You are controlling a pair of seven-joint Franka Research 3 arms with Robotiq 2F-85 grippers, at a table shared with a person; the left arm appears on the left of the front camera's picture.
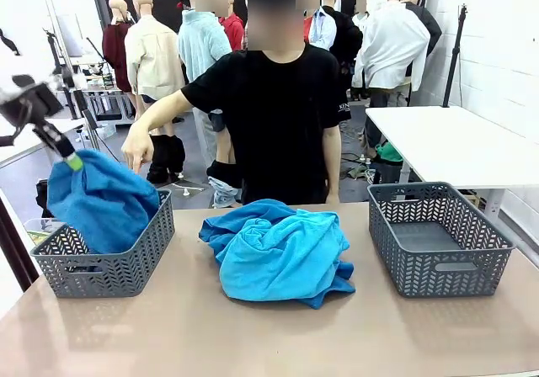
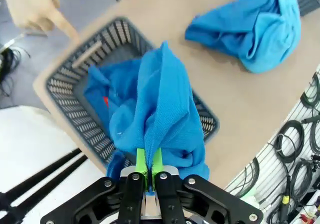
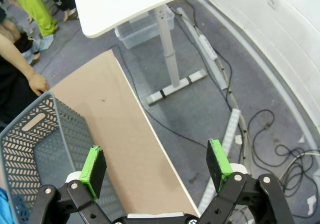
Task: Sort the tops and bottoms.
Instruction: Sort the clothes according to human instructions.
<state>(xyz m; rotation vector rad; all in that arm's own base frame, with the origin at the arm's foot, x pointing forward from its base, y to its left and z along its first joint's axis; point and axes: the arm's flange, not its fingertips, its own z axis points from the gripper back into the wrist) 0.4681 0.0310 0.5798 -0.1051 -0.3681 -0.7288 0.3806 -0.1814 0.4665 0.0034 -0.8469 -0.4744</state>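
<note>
**Item 1. Blue top** (image 1: 101,200) (image 2: 160,109): hung from the left tool (image 1: 74,160) (image 2: 149,161), whose green pads were clamped on a pinched fold at its upper end. The lower folds draped into the left basket (image 1: 126,268) (image 2: 75,104) at the counter's (image 1: 253,335) left end. A red tag (image 2: 105,102) showed on the fabric inside.

**Item 2. Pile of blue tops** (image 1: 282,255) (image 2: 260,29): lay mid-counter, apart from both baskets. Bare strips ran either side, with broad bare surface in front.

**Item 3. Right basket** (image 1: 438,268) (image 3: 30,144): stood near the counter's right edge.

**Item 4. Right tool** (image 3: 157,164): jaws spread wide, gripping nothing, above that edge just beside the basket.

**Item 5. Person's hand** (image 1: 137,148) (image 2: 35,9): pointed a finger down over the left basket's far rim.
</note>
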